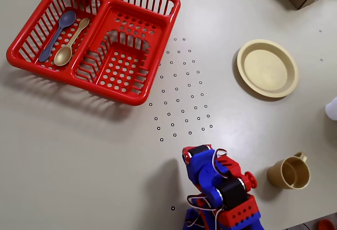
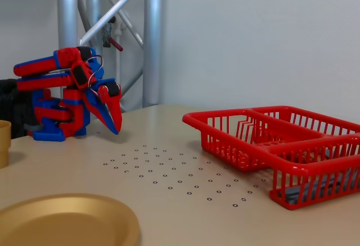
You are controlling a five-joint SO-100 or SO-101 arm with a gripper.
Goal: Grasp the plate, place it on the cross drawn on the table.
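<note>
The arm (image 1: 218, 185) is folded back over its base, and its gripper (image 2: 115, 126) points down at the table (image 1: 95, 151), the red and blue fingers pressed together with nothing between them. In the fixed view the tips hang just above the tabletop, close in front of the base. Just beyond the tips, in the overhead view, spreads a grid of small ringed dots (image 1: 181, 90). To the right of the arm in that view stands a beige cup (image 1: 290, 172) with its handle turned up the picture. Farther out and still to the right of the gripper lies the plate (image 1: 267, 68), flat on the table, well apart from the fingers. Farthest away, up and to the left, sits a red basket (image 1: 97, 35) holding a beige spoon (image 1: 68, 47) and a blue spoon (image 1: 57, 32) in one side compartment
</note>
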